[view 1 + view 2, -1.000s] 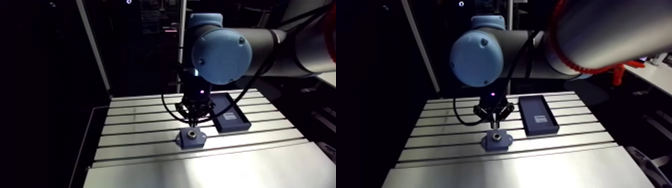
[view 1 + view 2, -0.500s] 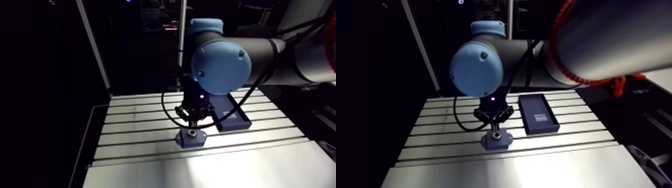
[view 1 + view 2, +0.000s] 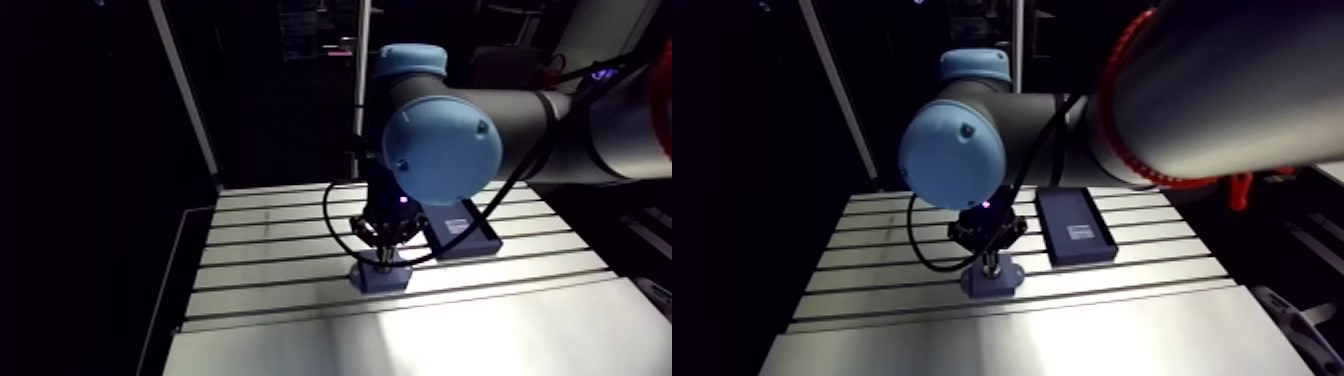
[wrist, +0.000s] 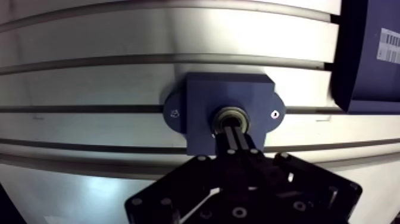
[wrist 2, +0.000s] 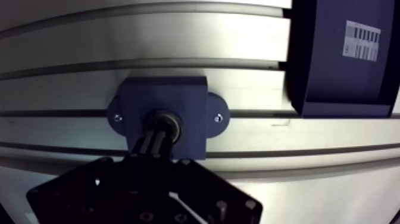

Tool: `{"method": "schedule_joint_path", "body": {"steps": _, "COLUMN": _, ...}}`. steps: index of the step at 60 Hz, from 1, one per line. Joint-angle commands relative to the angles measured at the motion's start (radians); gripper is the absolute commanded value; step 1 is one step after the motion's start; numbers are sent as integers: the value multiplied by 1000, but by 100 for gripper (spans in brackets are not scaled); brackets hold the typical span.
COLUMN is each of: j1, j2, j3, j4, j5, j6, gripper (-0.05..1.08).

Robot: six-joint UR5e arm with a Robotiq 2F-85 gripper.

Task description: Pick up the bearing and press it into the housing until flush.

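A dark blue housing point(image 4: 199, 98) with two mounting ears lies flat on the slotted table. A metal bearing point(image 4: 221, 113) sits in its round bore, and only part of the ring shows around the fingertips. My gripper point(image 4: 233, 132) is shut, fingers pressed together, with their tips resting on top of the bearing. In the arm view the gripper point(image 3: 384, 260) stands upright directly over the housing point(image 3: 381, 281) and touches it.
A dark rectangular tray point(image 4: 370, 59) with a white label lies on the table just beside the housing, seen also in the arm view as the tray point(image 3: 1074, 228) behind the wrist. The table's front edge point(image 3: 400, 340) is near.
The gripper has come down from a little above the housing until its tips meet the bearing. The arm view has shifted slightly with the arm.
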Motion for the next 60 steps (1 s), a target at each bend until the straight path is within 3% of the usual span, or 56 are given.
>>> {"method": "schedule_joint_path", "body": {"steps": 1, "j1": -2, "j2": 7, "j3": 2, "j4": -2, "j5": 0, "j6": 0, "gripper": 94}}
{"method": "schedule_joint_path", "body": {"steps": 60, "j1": -2, "j2": 29, "j3": -3, "j4": -8, "j5": -1, "j6": -6, "gripper": 94}}
